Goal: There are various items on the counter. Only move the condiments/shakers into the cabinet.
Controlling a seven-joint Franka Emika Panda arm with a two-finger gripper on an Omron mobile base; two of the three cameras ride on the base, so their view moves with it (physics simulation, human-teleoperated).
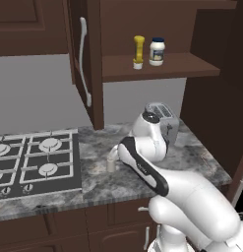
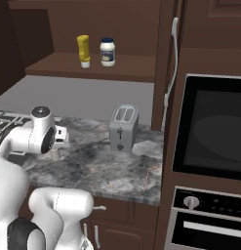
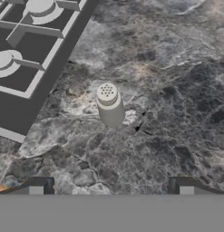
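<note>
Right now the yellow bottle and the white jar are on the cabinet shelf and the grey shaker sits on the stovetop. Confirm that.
Not quite. The grey shaker stands on the granite counter beside the stovetop, as the hand view shows. The yellow bottle and white jar are indeed on the cabinet shelf.

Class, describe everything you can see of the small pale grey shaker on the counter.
The shaker is a small, pale grey cylinder with a flat top dotted with tiny holes. It stands upright on the speckled granite counter, a little way from the black stovetop. Nothing touches it; the open gripper hovers above it, fingers wide apart.
</note>
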